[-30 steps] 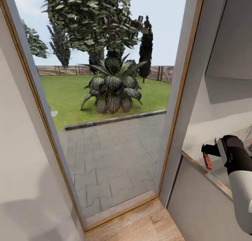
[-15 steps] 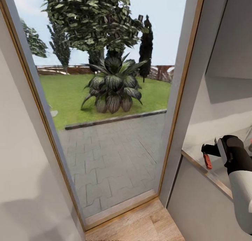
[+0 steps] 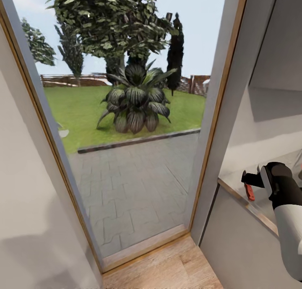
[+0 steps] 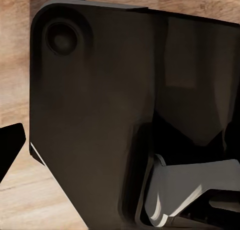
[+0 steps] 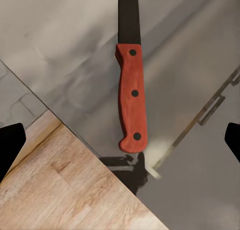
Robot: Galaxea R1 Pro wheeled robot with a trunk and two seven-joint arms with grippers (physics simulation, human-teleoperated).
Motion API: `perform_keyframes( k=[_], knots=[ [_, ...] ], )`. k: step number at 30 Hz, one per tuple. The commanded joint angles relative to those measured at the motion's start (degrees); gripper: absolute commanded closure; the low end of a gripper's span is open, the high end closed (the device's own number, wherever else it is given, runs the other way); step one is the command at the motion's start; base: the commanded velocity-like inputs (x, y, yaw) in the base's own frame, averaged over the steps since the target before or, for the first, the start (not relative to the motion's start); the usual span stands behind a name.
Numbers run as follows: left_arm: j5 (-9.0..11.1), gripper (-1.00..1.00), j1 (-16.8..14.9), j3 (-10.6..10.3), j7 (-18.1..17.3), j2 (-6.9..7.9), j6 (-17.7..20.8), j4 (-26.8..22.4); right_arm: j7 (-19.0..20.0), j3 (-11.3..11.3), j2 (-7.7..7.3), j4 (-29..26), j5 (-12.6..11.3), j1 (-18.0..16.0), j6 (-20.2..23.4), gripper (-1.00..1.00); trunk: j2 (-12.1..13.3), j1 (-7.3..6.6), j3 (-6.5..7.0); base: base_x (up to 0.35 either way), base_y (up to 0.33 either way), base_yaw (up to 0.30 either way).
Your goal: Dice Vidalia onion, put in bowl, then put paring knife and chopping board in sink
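Observation:
The paring knife [image 5: 132, 97], with its dark blade and red-orange handle, lies flat on the glossy grey countertop [image 5: 60, 44] close to the counter's end. My right gripper [image 5: 120, 142] hangs just above the handle, open, with one black fingertip [image 5: 10, 150] on either side. In the head view the right gripper [image 3: 251, 179] is at the right edge, over the knife's red handle [image 3: 249, 191]. My left gripper [image 4: 120, 145] points down at the robot's own dark base [image 4: 95, 104] and holds nothing. The onion, chopping board, bowl and sink are out of view.
A tall glass door [image 3: 126, 146] with a wooden frame is straight ahead, with a paved patio, lawn and plants outside. A white wall [image 3: 29, 205] stands close on the left. The grey cabinet front [image 3: 235, 247] under the countertop is on the right, with wooden floor [image 3: 167, 268] below.
The whole head view has shifted slightly, so the camera moved. The right arm moved with it, and the knife stays where it was.

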Motion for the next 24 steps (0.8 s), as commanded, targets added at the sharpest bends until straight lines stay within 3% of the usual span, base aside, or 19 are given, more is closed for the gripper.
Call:
perform_keyframes(
  k=[1, 24],
  knots=[
    [0.02, -1.00, 0.02, 0.36, -0.07, -0.02, -0.06, -0.09, 0.15, -0.04, 0.01, -0.04, 0.32, -0.04, 0.23, -1.00, -0.05, 0.01, -0.14, 0.000, 0.000, 0.000],
    [0.01, -1.00, 0.02, 0.36, -0.07, -0.03, -0.06, -0.09, 0.15, -0.12, 0.01, -0.04, 0.32, -0.04, 0.23, -1.00, -0.05, 0.01, -1.78, 0.000, 0.000, 0.000]
  ],
)
